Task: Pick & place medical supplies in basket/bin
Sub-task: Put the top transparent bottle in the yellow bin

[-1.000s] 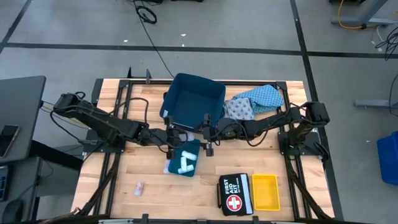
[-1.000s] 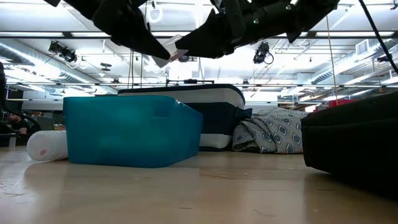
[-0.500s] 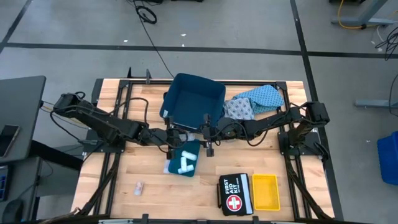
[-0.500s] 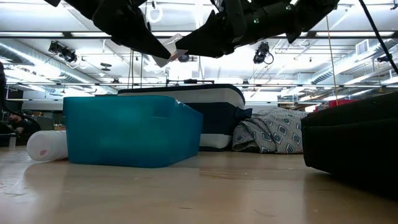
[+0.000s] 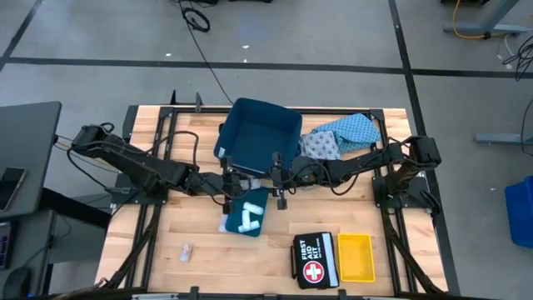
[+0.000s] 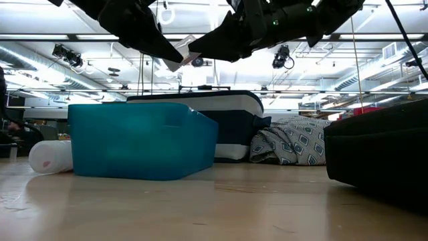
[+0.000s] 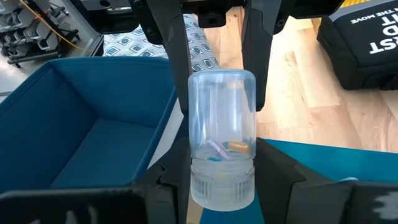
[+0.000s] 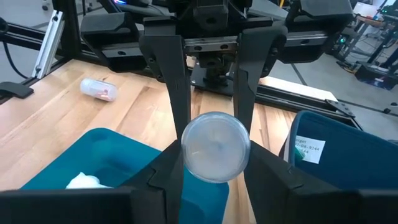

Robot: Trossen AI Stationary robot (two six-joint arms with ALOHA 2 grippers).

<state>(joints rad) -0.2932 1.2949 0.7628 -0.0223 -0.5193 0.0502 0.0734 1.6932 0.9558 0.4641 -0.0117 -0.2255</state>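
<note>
Black first aid kit (image 5: 314, 260) lying on the wooden worktop (image 5: 150, 250) at the near edge, touching a yellow tray (image 5: 354, 257) on its right. Black cables (image 5: 198, 17) coiled on the grey floor (image 5: 100, 33) beyond. Grey desk (image 5: 23, 154) off the worktop's left side.

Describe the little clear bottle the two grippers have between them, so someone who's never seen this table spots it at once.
Find the dark blue bin at the table's back middle. Just in front, the left gripper and right gripper hold the clear vial in mid-air between them. The other vial lies loose on the wood near the front left.
</note>
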